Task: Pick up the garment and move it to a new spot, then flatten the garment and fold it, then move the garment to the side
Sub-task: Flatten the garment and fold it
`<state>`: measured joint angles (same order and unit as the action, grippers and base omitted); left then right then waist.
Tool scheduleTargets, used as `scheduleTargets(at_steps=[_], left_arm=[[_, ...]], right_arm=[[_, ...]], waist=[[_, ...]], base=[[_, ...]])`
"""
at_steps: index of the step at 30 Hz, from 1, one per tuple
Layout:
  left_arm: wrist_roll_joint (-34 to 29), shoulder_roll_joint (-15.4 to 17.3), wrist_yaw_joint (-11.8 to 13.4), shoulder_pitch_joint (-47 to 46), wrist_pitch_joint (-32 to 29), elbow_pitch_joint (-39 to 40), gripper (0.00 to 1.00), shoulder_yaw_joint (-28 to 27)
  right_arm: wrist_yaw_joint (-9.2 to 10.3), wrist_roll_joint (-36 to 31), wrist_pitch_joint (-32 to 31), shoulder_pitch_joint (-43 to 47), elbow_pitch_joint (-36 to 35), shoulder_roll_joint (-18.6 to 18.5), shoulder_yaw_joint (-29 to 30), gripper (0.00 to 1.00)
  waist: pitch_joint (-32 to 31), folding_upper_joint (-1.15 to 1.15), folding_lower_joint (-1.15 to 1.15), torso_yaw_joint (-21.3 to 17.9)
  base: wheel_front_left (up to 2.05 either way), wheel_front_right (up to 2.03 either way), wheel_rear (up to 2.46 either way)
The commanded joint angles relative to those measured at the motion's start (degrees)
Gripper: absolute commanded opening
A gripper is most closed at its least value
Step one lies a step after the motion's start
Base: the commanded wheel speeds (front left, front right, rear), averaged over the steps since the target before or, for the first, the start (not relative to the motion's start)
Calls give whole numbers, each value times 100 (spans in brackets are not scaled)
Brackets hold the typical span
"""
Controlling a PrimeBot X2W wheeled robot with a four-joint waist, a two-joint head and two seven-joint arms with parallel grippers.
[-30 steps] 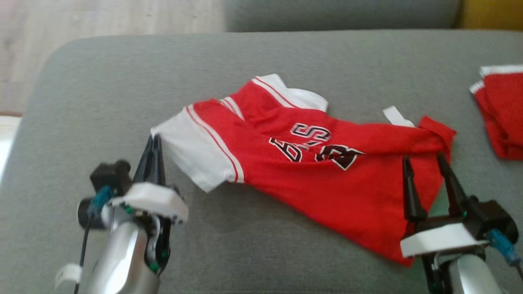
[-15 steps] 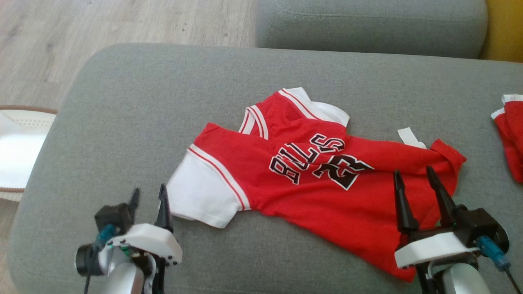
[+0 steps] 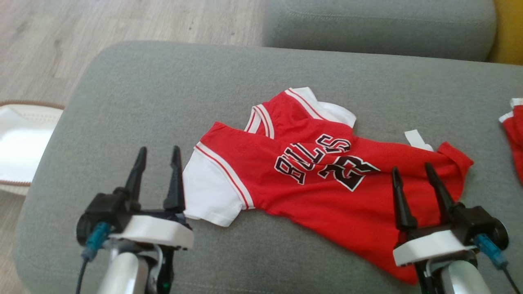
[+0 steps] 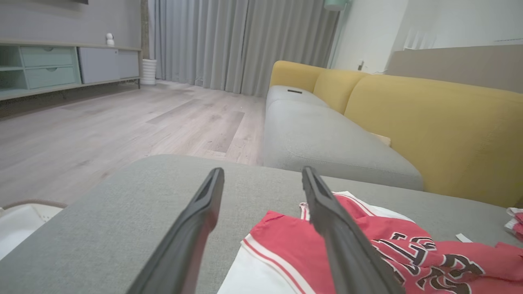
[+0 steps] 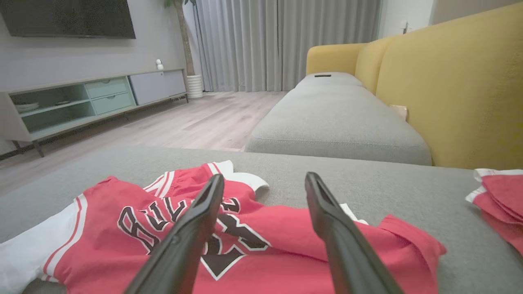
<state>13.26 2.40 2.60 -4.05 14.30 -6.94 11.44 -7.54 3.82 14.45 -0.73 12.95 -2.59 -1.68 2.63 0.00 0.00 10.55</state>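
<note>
Grey cushion [image 3: 163,90]: left end effector [image 3: 159,149] released jersey [image 3: 327,196], wide like right end effector [image 3: 411,166]

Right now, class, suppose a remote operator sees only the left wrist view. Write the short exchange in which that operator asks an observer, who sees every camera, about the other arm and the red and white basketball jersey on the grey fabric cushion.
Operator: Where is the right gripper?
Observer: The right gripper is poised over the hem end of the red and white basketball jersey, on the robot's right.
Operator: Is it gripping the cloth?
Observer: No. Its two dark fingers stand apart, with nothing between them.
</note>
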Motion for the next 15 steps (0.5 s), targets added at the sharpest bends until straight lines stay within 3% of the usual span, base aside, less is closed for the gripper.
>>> scheduleTargets(at_steps=[1,7,15], left_arm=[[16,49,49,-212,70,280,100,-88],[125,49,84,-311,70,368,100,240],[386,48,161,-593,70,412,100,658]], right_arm=[[5,-75,55,-307,-202,-29,-172,100],[5,-315,-122,-912,-89,-29,-199,100],[5,-304,-1448,-2203,1130,-250,-335,100]], waist=[[75,0,0,55],[362,0,0,302],[855,0,0,742]], base=[[0,0,0],[0,0,0],[0,0,0]])
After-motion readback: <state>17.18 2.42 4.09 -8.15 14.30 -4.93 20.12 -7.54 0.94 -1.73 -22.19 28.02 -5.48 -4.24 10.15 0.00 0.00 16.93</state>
